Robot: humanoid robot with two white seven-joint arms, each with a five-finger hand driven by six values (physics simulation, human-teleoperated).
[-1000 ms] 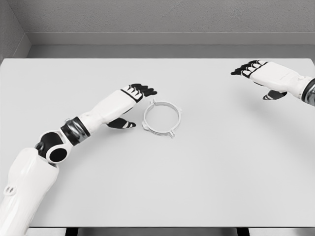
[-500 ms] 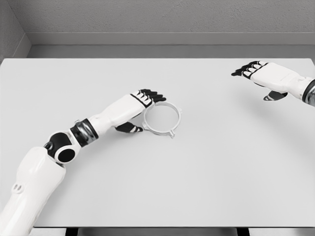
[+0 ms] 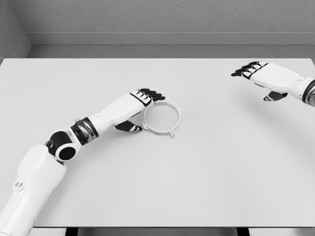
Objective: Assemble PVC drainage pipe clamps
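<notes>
One white pipe clamp ring (image 3: 161, 118) lies flat near the middle of the pale counter (image 3: 206, 177). The left hand (image 3: 140, 103) sits at the ring's left rim, fingers extended over its upper edge and thumb low beside it; it grips nothing, and contact cannot be confirmed. The right hand (image 3: 258, 73) hovers at the far right, well apart, fingers relaxed and empty.

A clamp ring (image 3: 161, 119) lay flat on the table (image 3: 197, 172), near its middle. The left hand (image 3: 140, 105) sat just left of it, the right hand (image 3: 261, 76) well apart at the far right.
</notes>
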